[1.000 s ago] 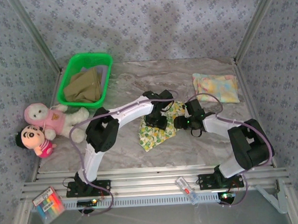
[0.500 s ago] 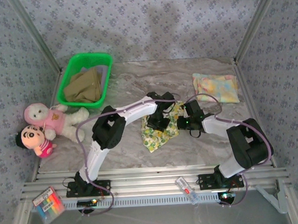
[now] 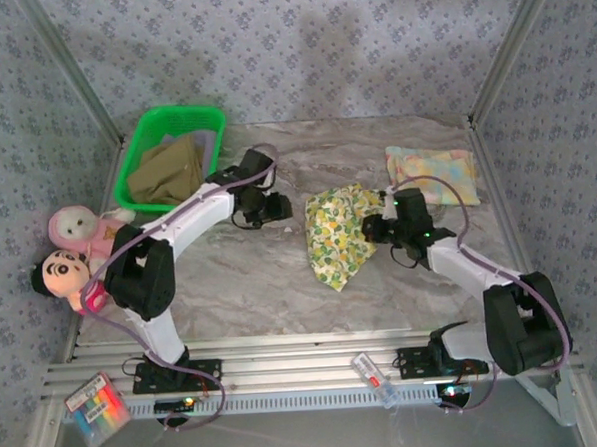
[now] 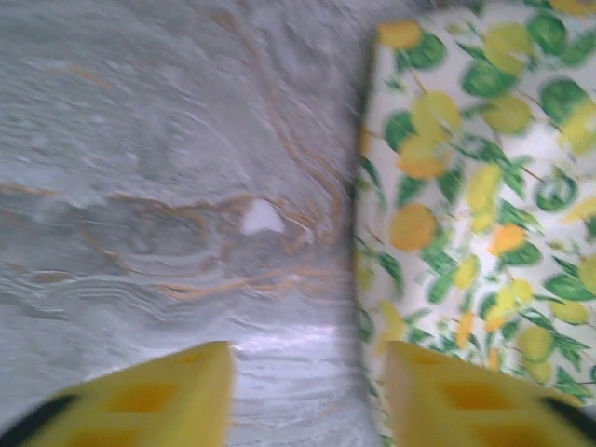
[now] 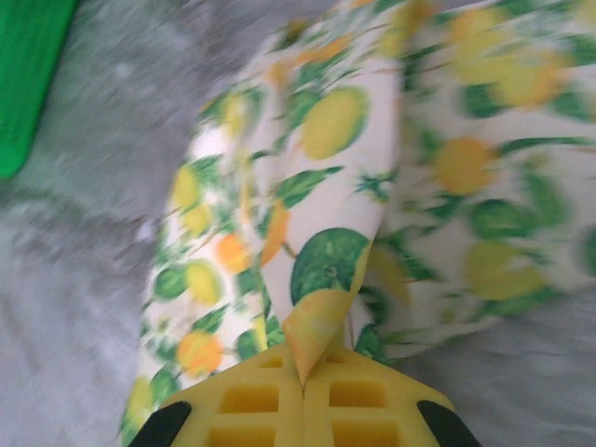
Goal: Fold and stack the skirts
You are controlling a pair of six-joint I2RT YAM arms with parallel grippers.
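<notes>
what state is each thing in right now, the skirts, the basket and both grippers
yellow-green floral print cloth skirt: bunched on the marble-patterned table, one edge pinched
right gripper: shut on that skirt's edge
left gripper: open, holding nothing
pastel pink-yellow-blue cloth skirt: folded flat
green plastic basket: upright, holding cloth
olive-khaki cloth skirt: crumpled, unfolded, inside the basket
</notes>
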